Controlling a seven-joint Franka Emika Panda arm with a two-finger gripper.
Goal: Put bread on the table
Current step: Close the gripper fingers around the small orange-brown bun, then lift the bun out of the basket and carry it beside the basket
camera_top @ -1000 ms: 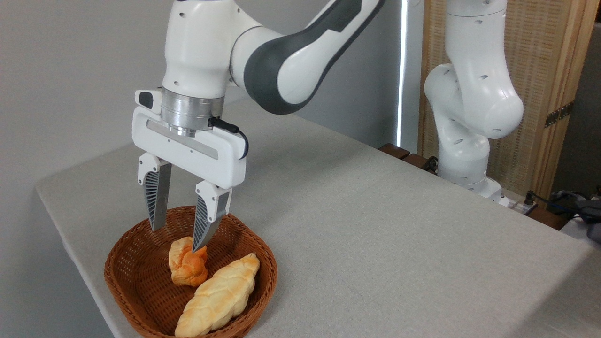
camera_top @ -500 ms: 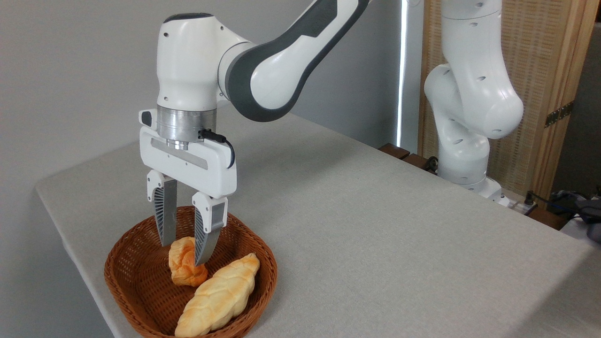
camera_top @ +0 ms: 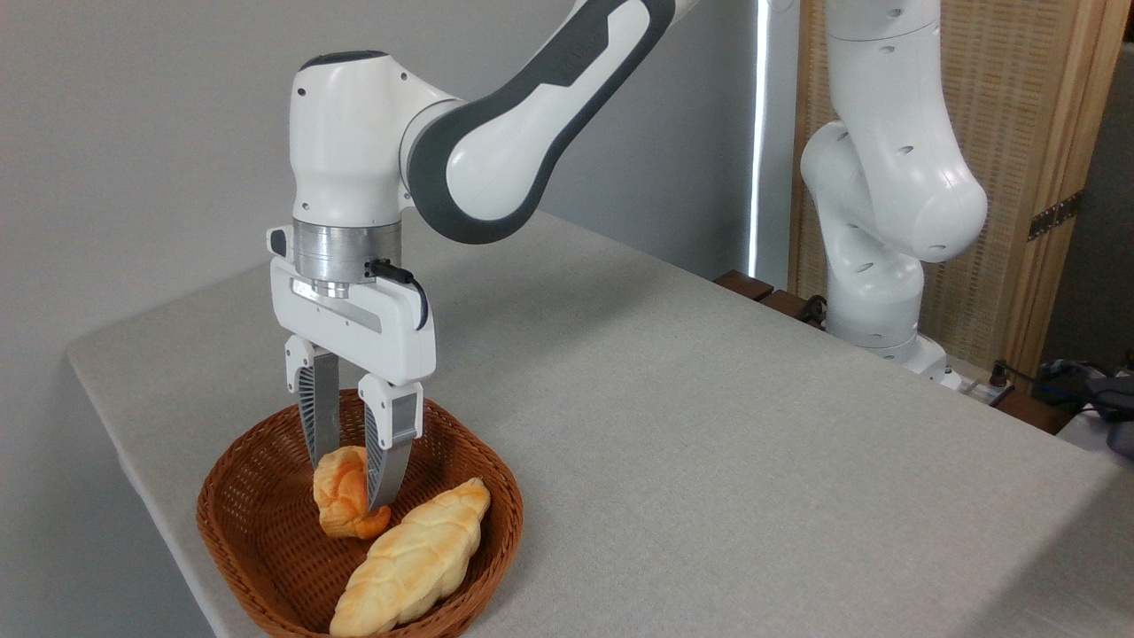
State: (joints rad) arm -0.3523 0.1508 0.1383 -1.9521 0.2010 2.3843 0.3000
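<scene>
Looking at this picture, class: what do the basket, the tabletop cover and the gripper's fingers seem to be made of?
Basket: brown woven wicker, matte, by its visible weave.
Tabletop cover: light grey cloth, probably, fine-grained and dull, wrapped over rounded corners.
Gripper fingers: grey ribbed plastic or rubber, apparently; the look leaves it open. Its body looks like smooth white plastic.

One table [camera_top: 709, 425], covered in light grey cloth. One brown wicker basket [camera_top: 257, 540] stands at its near left corner. Two pieces of baked goods lie in the basket: one small orange-golden bread [camera_top: 339, 496] and one longer, pale braided loaf [camera_top: 412, 560]. One white robot arm [camera_top: 496, 133] reaches over the basket, ending in one gripper [camera_top: 348, 478] with two fingers. One wooden-framed woven screen [camera_top: 1019, 177] stands behind, at the right.
</scene>
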